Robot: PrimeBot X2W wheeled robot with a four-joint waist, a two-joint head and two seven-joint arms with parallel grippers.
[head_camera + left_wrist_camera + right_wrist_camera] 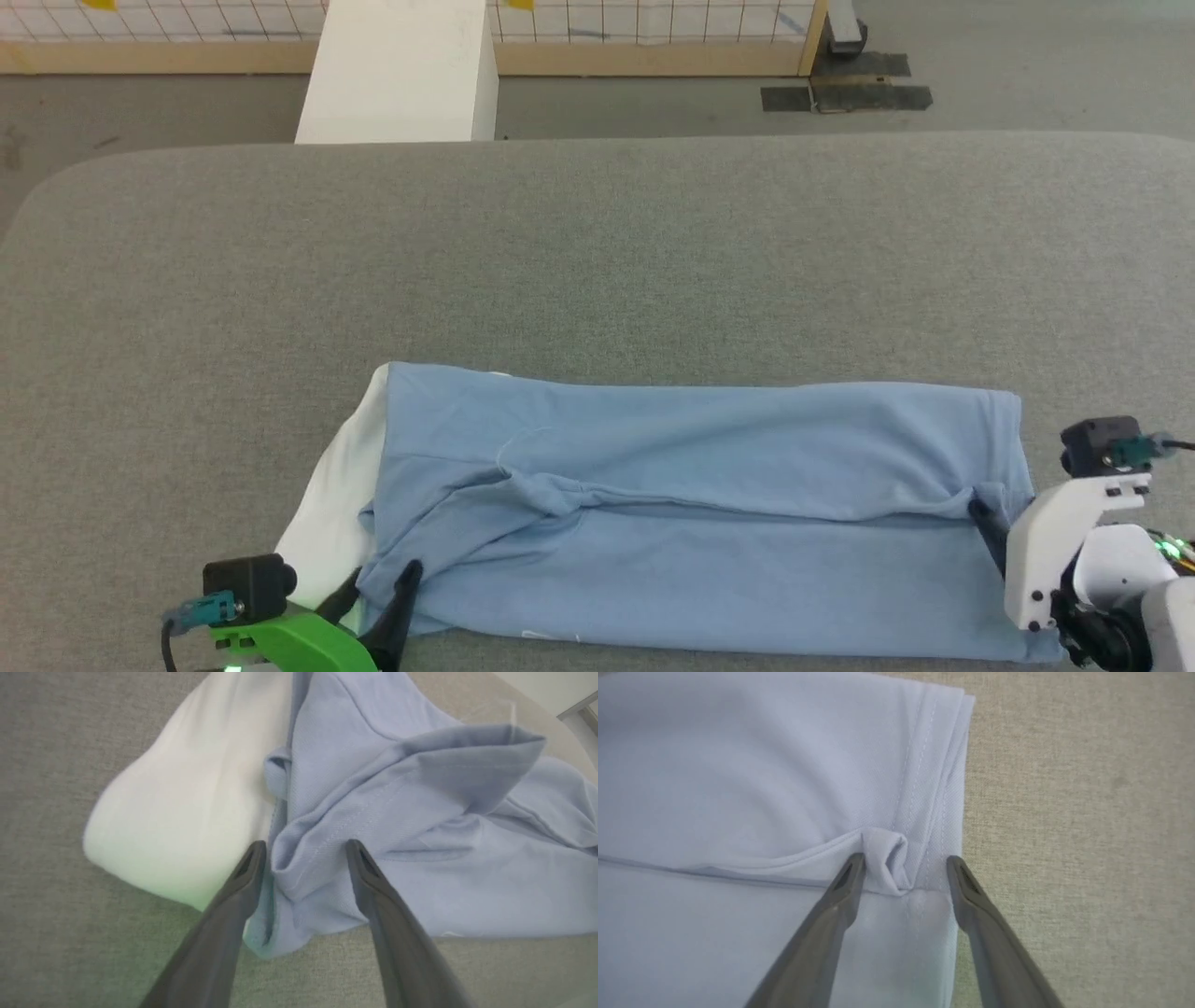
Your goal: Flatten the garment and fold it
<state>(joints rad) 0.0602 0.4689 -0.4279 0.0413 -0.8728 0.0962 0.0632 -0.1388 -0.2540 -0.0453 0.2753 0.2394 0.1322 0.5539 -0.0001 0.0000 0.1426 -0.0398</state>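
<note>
Blue garment (691, 523): folds lie between spread tips of left pincer (306, 851), right pincer (906, 865); neither gripping.

Open grey surface (597, 261) beyond garment (691, 504), white block (401, 70) past far edge

Soft, even light covers the table (597, 252), with faint shadows under the garment's (691, 523) folds. In the left wrist view the white part (187, 793) glares, tinged green; the fingers (224, 933) blur.
</note>
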